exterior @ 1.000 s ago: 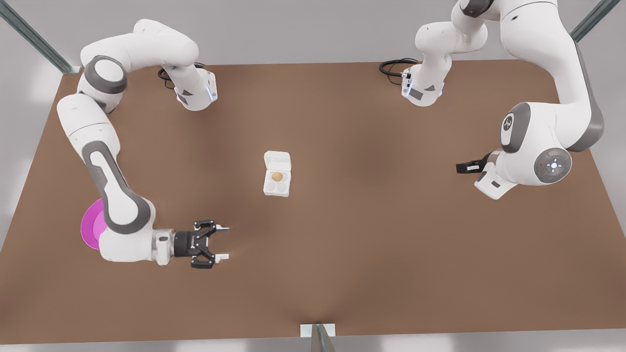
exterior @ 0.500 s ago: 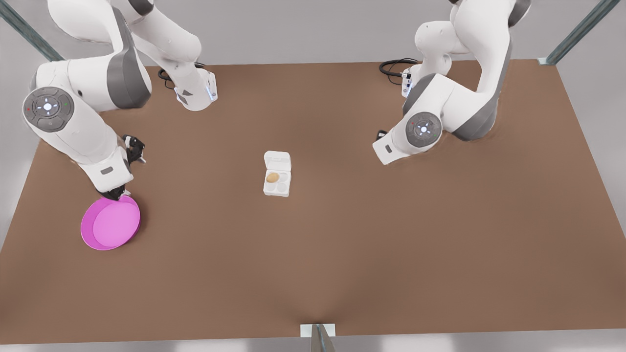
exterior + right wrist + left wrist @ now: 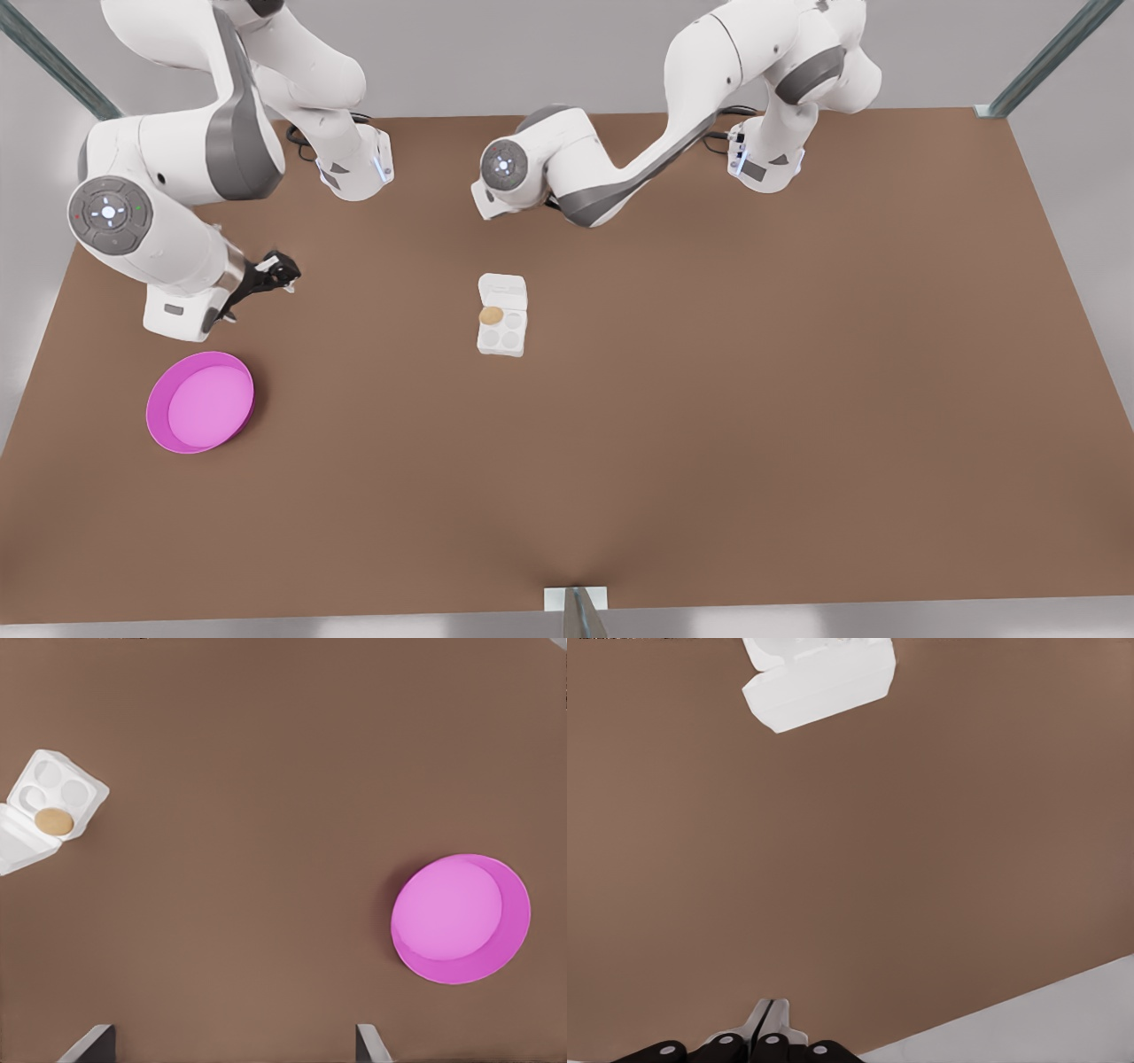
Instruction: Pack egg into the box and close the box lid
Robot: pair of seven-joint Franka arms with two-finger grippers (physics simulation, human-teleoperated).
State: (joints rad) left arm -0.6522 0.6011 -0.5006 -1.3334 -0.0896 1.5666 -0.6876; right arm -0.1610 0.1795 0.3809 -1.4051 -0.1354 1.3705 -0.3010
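Hovering over the desk (image 3: 709,399), the left hand (image 3: 764,1029) had its fingers pressed together, well apart from the box (image 3: 502,335). The right hand (image 3: 280,271) was spread, equally distant. The egg (image 3: 491,315) sat in a cup beside the open box lid (image 3: 502,290).

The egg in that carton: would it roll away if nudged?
Probably not far: the egg sits in a cup of the box, which should cradle it. On the table its smooth oval shape would likely roll, and it may slip from a pinch.
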